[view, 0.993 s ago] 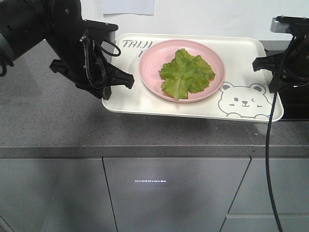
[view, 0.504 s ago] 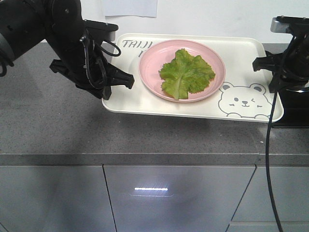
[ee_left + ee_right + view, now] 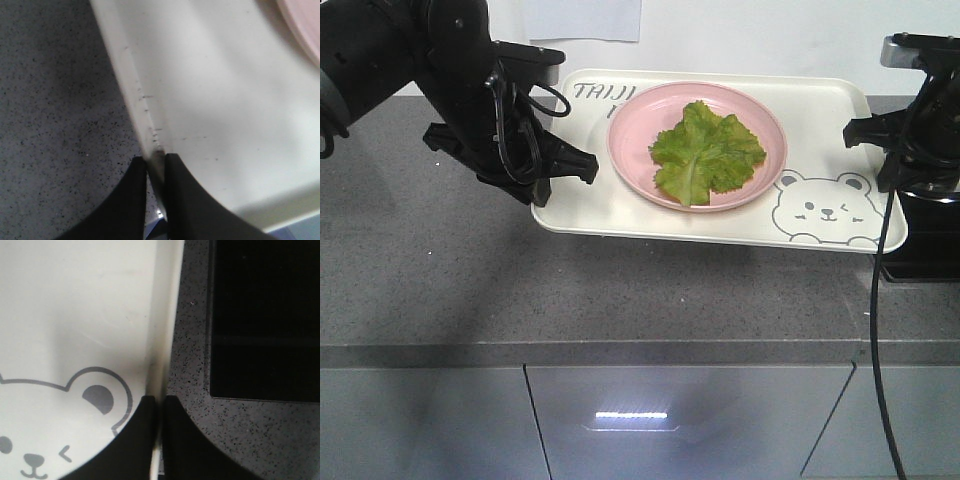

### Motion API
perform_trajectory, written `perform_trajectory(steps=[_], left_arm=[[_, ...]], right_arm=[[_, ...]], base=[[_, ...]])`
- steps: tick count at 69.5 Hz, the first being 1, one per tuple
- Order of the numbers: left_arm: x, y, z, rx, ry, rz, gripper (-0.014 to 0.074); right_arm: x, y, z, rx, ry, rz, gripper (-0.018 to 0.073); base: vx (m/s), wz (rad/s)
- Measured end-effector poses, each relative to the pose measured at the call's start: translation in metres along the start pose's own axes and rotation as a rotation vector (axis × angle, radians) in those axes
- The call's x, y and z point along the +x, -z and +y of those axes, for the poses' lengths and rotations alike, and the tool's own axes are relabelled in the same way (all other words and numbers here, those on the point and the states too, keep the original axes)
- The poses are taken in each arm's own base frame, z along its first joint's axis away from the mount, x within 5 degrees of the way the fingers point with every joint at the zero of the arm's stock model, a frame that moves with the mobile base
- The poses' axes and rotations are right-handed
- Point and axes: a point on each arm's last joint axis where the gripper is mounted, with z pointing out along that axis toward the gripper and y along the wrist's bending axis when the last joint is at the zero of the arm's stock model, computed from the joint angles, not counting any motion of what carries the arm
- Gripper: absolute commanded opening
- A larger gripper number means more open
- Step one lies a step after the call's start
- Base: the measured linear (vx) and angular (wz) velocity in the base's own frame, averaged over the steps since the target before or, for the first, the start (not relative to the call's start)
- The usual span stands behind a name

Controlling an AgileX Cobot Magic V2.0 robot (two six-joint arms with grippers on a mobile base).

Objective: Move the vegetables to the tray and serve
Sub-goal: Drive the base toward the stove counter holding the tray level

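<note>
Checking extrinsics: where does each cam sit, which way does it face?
Front: above the counter's front edge, facing down and back at the tray, pink plate, lettuce; both arms, left hand and right hand, show.
Left wrist: behind the left hand, facing along its fingers at the tray's left rim.
Right wrist: behind the right hand, facing along its fingers at the right rim and bear drawing.
Shared: all see the tray.

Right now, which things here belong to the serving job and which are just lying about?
Job: lettuce, pink plate under it, tray, left gripper and right gripper pinching its rims.
Just there: black box on the right, paper on the wall.
</note>
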Motion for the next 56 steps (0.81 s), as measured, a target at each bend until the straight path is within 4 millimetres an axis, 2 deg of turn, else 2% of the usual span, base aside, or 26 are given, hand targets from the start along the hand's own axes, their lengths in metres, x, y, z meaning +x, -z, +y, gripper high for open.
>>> perform_trajectory(steps=[56], left_arm=[[0.0000, 0.0000, 0.0000, 0.000, 0.000, 0.000, -0.0006]], right_arm=[[0.0000, 0.0000, 0.0000, 0.000, 0.000, 0.000, -0.0006]], base=[[0.09, -0.02]])
